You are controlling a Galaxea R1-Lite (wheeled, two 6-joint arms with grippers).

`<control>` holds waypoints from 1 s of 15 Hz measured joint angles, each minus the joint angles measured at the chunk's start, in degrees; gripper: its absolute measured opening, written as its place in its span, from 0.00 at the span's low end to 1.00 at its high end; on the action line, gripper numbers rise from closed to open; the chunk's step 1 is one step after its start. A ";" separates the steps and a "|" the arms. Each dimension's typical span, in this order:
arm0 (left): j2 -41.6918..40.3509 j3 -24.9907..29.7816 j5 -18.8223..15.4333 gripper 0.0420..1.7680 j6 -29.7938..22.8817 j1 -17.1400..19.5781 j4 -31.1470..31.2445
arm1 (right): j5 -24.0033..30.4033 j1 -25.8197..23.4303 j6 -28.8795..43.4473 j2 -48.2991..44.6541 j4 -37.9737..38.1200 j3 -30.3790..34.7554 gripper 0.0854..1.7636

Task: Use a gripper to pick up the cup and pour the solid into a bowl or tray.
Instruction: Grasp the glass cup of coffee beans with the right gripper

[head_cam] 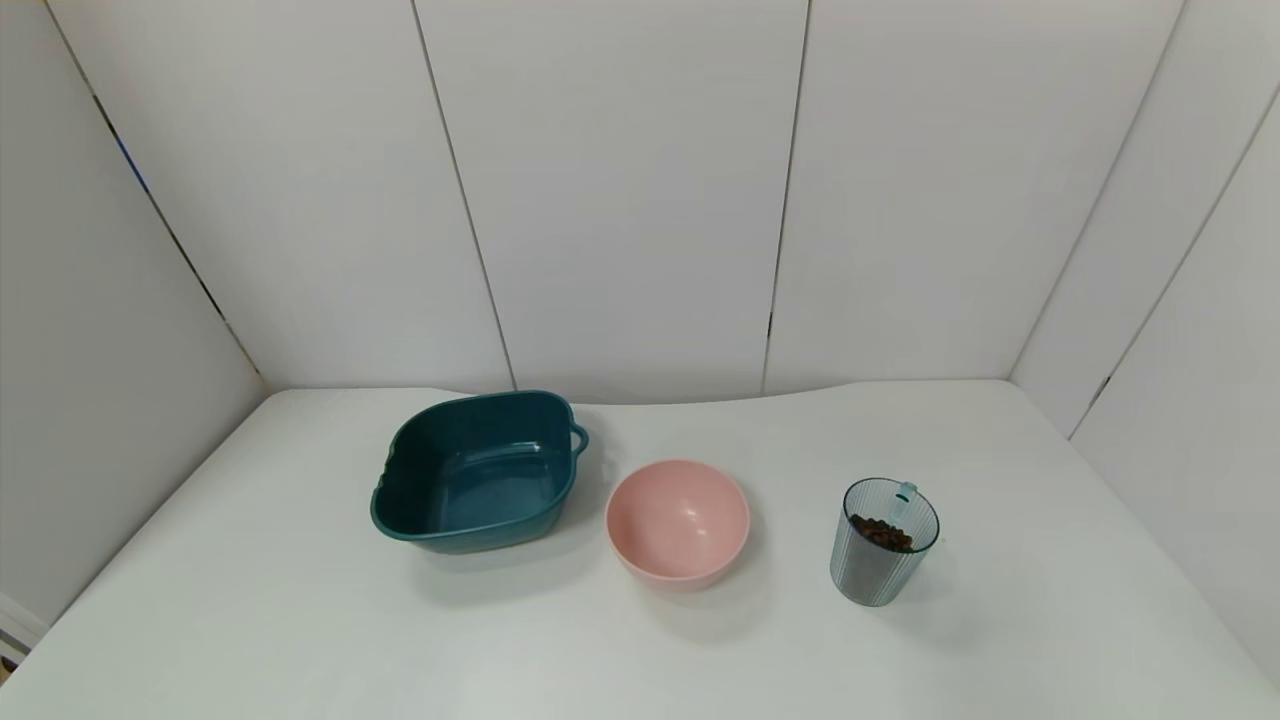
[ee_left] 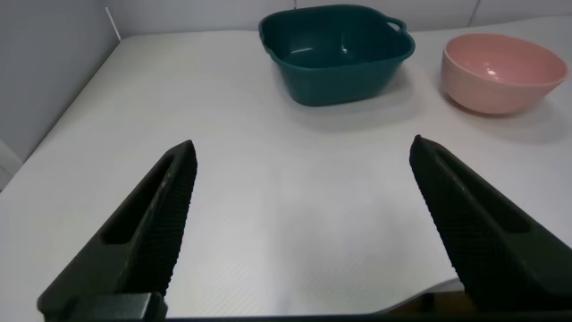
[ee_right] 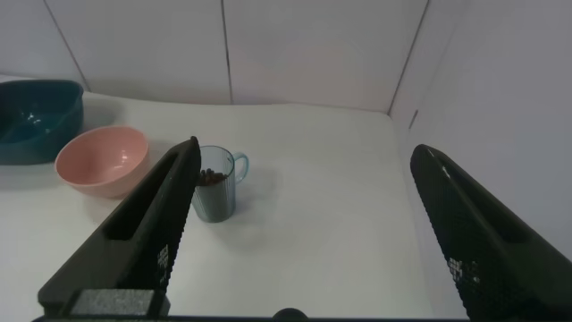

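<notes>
The blue-grey ribbed cup (head_cam: 882, 543) stands upright on the white table at the right, with the dark brown solid (head_cam: 881, 533) heaped inside. The pale pink bowl (head_cam: 678, 523) sits empty to its left. Neither gripper shows in the head view. My right gripper (ee_right: 304, 170) is open and empty, held back from the cup (ee_right: 215, 183), which stands beyond its one finger; the solid (ee_right: 211, 176) and the bowl (ee_right: 101, 160) show there too. My left gripper (ee_left: 304, 170) is open and empty over bare table, well short of the bowl (ee_left: 501, 72).
A dark teal squarish tray (head_cam: 476, 470) with handles sits left of the bowl, also in the left wrist view (ee_left: 338, 52) and the right wrist view (ee_right: 36, 118). White panel walls close the table's back and sides.
</notes>
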 joint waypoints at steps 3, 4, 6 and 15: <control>0.00 0.00 -0.02 0.97 0.00 0.00 0.00 | 4.30 0.40 -1.80 10.56 0.01 -3.91 0.97; 0.00 0.00 -0.02 0.97 0.00 0.00 0.00 | 4.74 0.74 -3.28 13.74 0.01 -4.05 0.97; 0.00 0.00 0.00 0.97 0.00 0.00 0.00 | 4.83 2.54 -5.12 19.01 -0.20 -3.15 0.97; 0.00 0.00 -0.02 0.97 0.00 0.00 0.00 | 0.16 16.18 -5.73 38.71 -13.63 8.66 0.97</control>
